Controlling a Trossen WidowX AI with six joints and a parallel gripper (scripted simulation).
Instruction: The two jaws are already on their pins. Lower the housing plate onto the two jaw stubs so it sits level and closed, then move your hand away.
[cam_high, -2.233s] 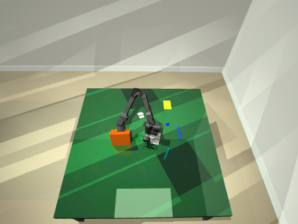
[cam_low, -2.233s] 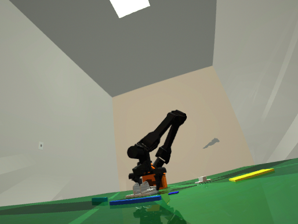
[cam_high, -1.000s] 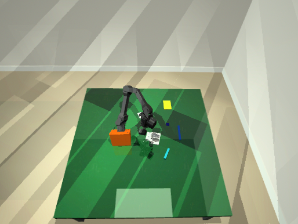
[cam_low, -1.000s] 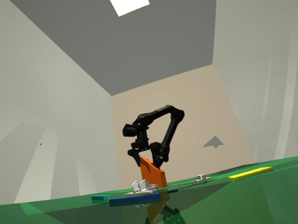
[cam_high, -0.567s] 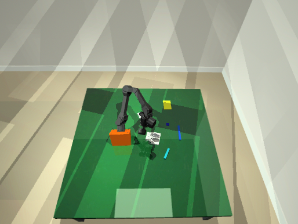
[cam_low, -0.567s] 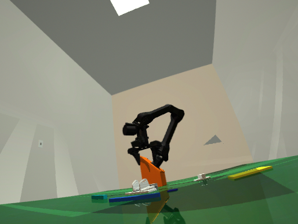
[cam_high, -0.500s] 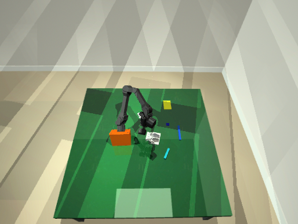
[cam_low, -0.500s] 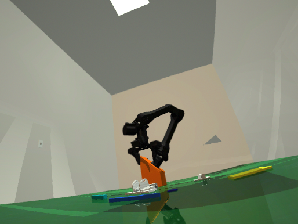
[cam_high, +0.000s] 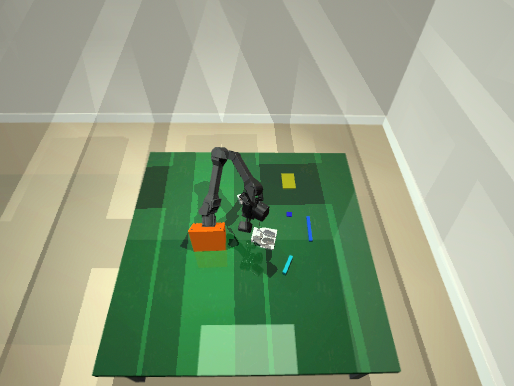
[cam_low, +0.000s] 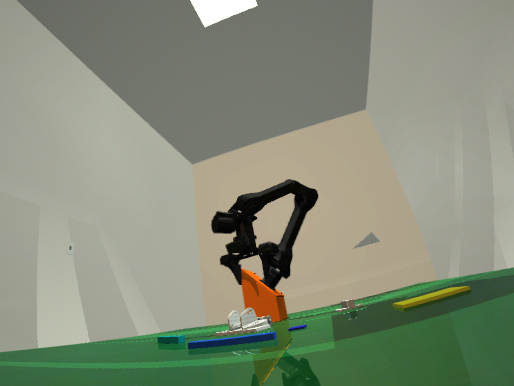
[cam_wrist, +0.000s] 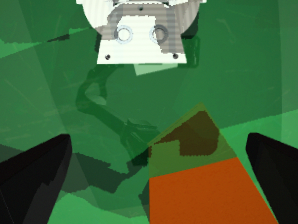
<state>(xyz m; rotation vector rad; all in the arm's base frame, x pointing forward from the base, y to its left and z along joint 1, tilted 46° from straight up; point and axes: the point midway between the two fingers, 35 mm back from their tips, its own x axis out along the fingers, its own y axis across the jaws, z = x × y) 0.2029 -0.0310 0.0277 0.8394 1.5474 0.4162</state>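
The white jaw assembly (cam_high: 264, 238) (cam_low: 256, 325) lies on the green table, with two curved jaw shapes standing up from it in the exterior view. At the top of the wrist view, its flat end (cam_wrist: 140, 54) shows two round rings and two small corner holes. Whether the housing plate sits level and closed cannot be told. A smaller white part (cam_low: 347, 304) lies farther back, partly hidden by the arm in the top view; I cannot tell what it is. My gripper (cam_wrist: 160, 142) is open and empty, raised above the table and to the arm-base side of the assembly.
The arm stands on an orange block (cam_high: 208, 238) (cam_low: 265, 300) (cam_wrist: 200, 195) beside the assembly. A cyan bar (cam_high: 287, 265) (cam_low: 171, 339), a long blue bar (cam_high: 309, 229) (cam_low: 232, 341), a small blue piece (cam_high: 289, 214) (cam_low: 297, 328) and a yellow slab (cam_high: 288, 181) (cam_low: 432, 298) lie around it.
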